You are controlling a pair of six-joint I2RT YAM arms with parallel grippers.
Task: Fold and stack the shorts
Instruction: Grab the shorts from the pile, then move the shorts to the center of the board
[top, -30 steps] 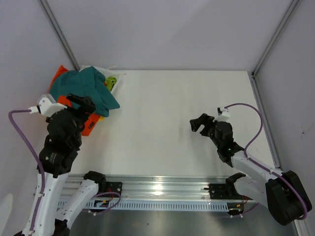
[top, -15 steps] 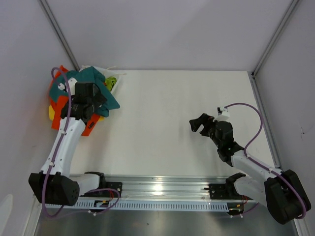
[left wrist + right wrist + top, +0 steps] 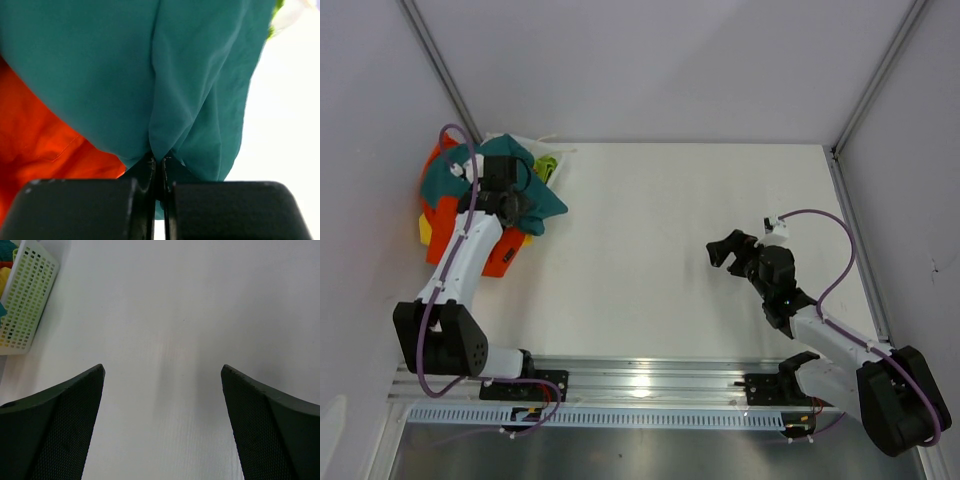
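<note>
The left gripper [image 3: 159, 167] is pinching a fold of the teal shorts [image 3: 125, 75] at the basket [image 3: 22, 295], its 2 fingers pressing tight together on the cloth. The teal pair is draping over the basket's pile, with the orange shorts [image 3: 30, 145] showing beneath it. The right gripper [image 3: 162, 372] is hanging spread wide, holding nothing, well apart from the basket over the table [image 3: 165, 300].
</note>
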